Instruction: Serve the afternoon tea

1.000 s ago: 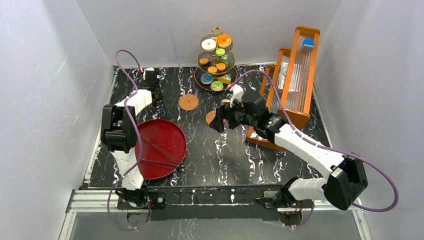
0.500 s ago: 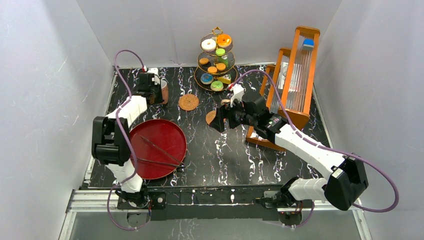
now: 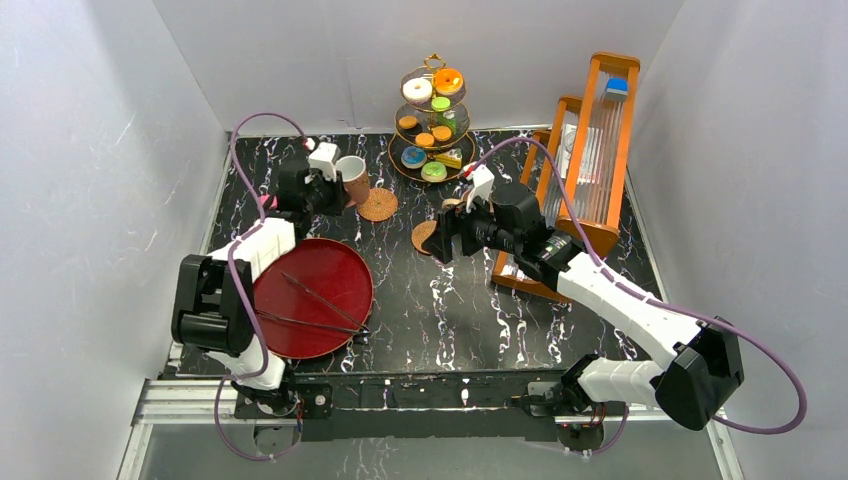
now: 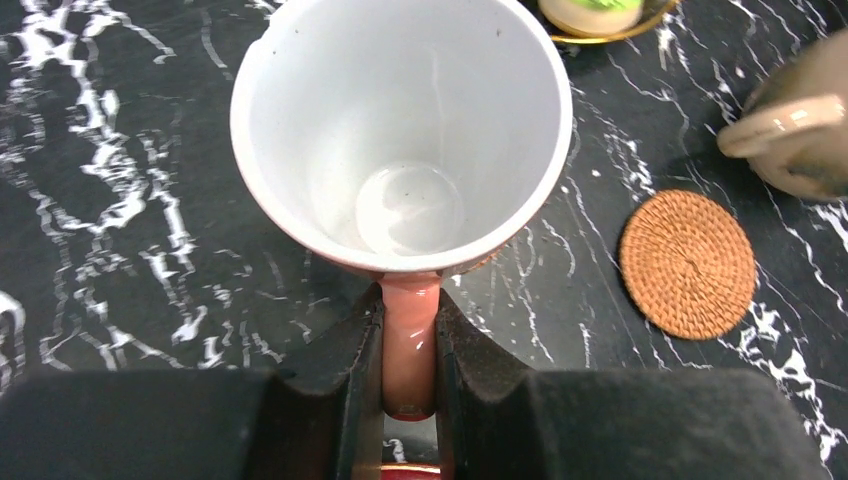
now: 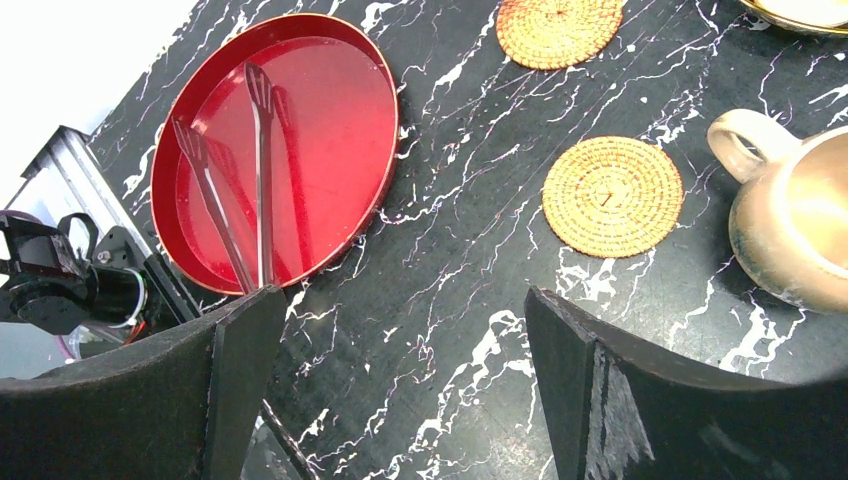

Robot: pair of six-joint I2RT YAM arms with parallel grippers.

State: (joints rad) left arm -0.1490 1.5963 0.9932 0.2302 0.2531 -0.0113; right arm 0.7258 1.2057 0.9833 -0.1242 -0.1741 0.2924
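My left gripper is shut on the pinkish handle of a mug that is white inside. In the top view the left gripper holds this mug just left of a woven coaster. A second coaster lies by my right gripper, which is open and empty above the table. The beige mug stands right of that coaster; it also shows in the left wrist view. The gold three-tier stand at the back holds several toy pastries.
A round red tray with silver tongs lies at the near left; it also shows in the right wrist view. A tall wooden rack stands along the right side, close behind my right arm.
My left gripper has carried the mug from the far left corner rightwards to beside the far coaster. The right arm has barely moved.
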